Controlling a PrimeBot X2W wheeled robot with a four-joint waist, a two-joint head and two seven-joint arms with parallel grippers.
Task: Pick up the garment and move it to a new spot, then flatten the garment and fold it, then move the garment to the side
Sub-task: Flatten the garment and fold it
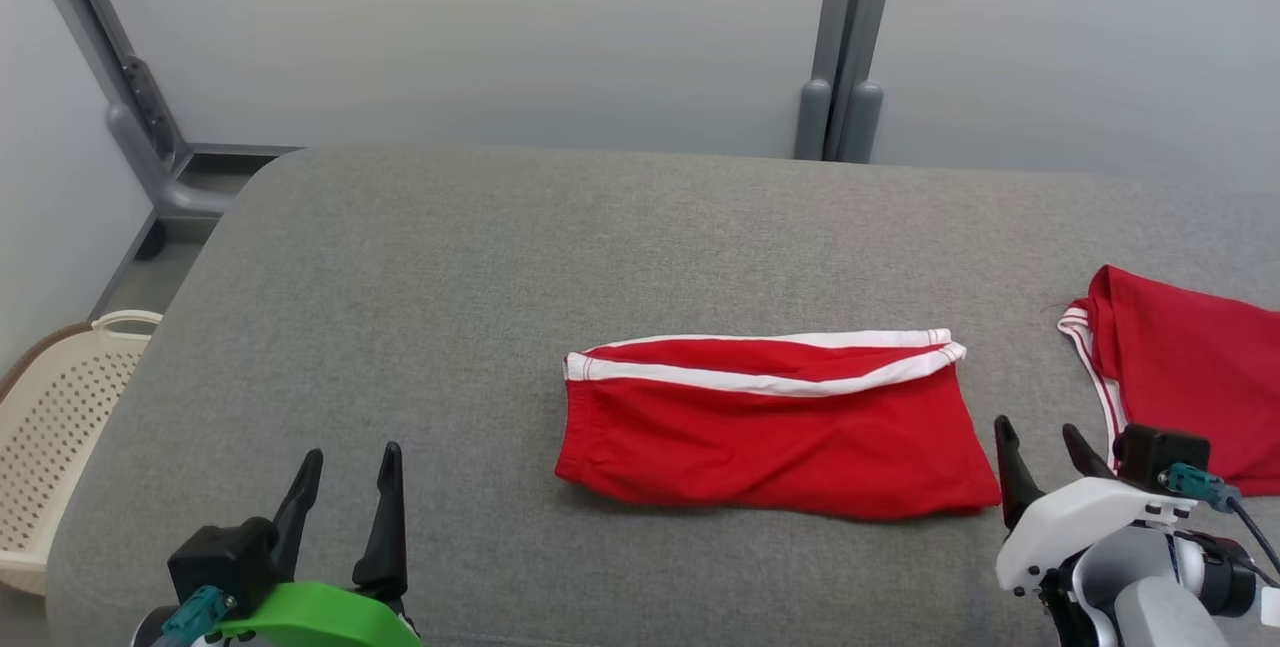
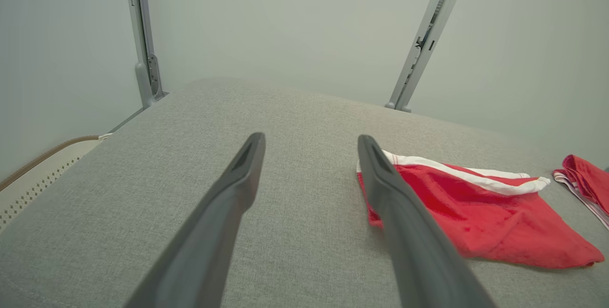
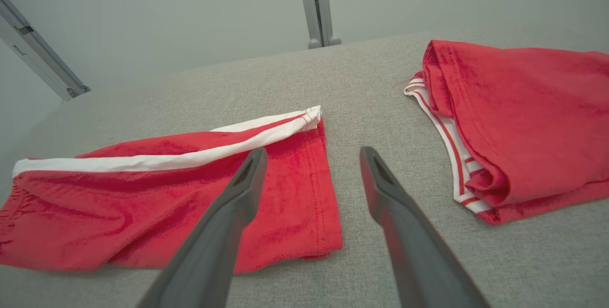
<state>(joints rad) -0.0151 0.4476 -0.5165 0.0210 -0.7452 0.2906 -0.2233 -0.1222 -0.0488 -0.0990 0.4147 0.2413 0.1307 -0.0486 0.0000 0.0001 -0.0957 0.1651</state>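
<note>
A red garment [image 1: 770, 422] with white stripes along its far edge lies folded flat in the middle of the grey padded surface [image 1: 450, 277]. The left wrist view has the garment [image 2: 476, 213] to the right of my fingers, and the right wrist view has the garment [image 3: 157, 198] to the left, partly behind one finger. My left gripper [image 1: 345, 492] hovers open at the lower left, well clear of the cloth. My right gripper [image 1: 1045, 457] stands open just past the garment's right end, nothing between its fingers.
A second red garment [image 1: 1185, 377] with white trim lies bunched at the right edge of the surface. A cream perforated basket [image 1: 60, 427] sits on the floor at the left. Grey posts [image 1: 840, 47] and pale wall panels stand behind.
</note>
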